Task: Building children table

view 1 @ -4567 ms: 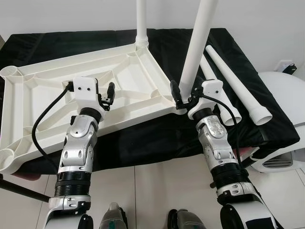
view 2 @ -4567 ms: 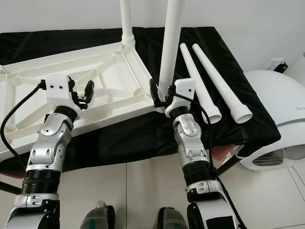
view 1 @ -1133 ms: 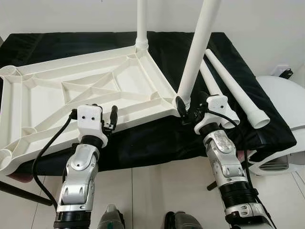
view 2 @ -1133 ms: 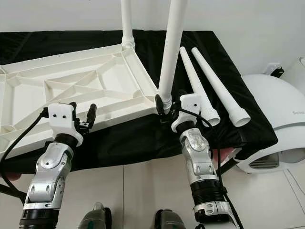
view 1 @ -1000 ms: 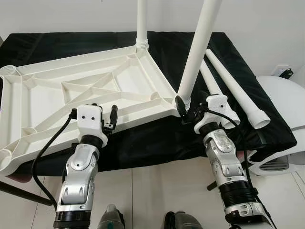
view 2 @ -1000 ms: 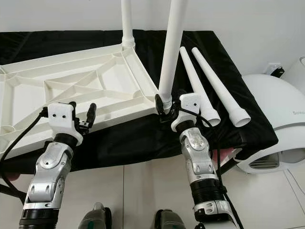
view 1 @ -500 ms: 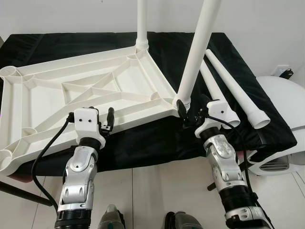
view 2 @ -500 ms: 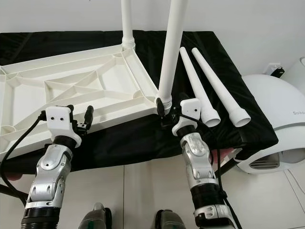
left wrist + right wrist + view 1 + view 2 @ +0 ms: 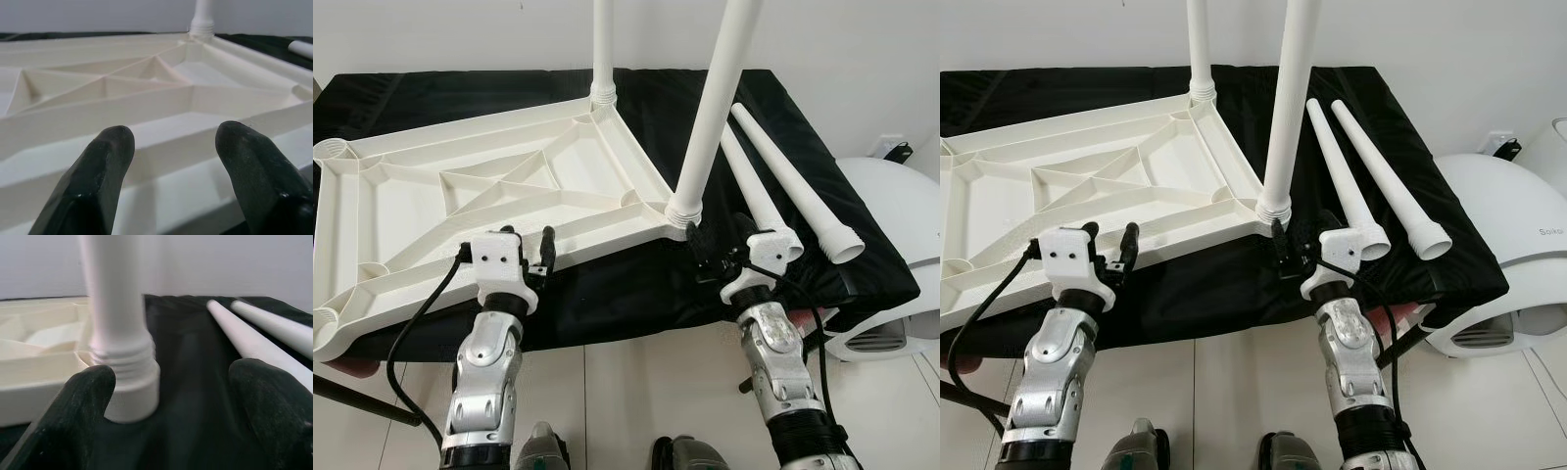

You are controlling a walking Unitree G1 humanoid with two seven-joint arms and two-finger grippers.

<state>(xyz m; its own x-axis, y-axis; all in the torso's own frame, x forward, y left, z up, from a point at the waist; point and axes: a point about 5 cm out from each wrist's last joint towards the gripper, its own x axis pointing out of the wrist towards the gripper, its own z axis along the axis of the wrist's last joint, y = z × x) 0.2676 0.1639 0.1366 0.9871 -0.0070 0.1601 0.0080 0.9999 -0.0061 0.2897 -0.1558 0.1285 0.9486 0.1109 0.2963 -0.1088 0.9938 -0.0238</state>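
White tabletop [image 9: 460, 196] upturned, right claw [image 9: 710, 257] released, backed off screwed-in leg [image 9: 710, 117], left claw [image 9: 534, 257] (also spread) nearer the edge.

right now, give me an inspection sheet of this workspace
surface: black cloth over the work table.
job's things: white tabletop lies underside up; two legs stand in its corner sockets, near leg and far leg; two loose legs lie on the cloth beside it.
clutter: nothing seen.
grippers: left gripper open at the tabletop's near edge; right gripper open, just off the near leg's base.
cables: black cable along the left arm.
surroundings: white appliance on the right, tiled floor.
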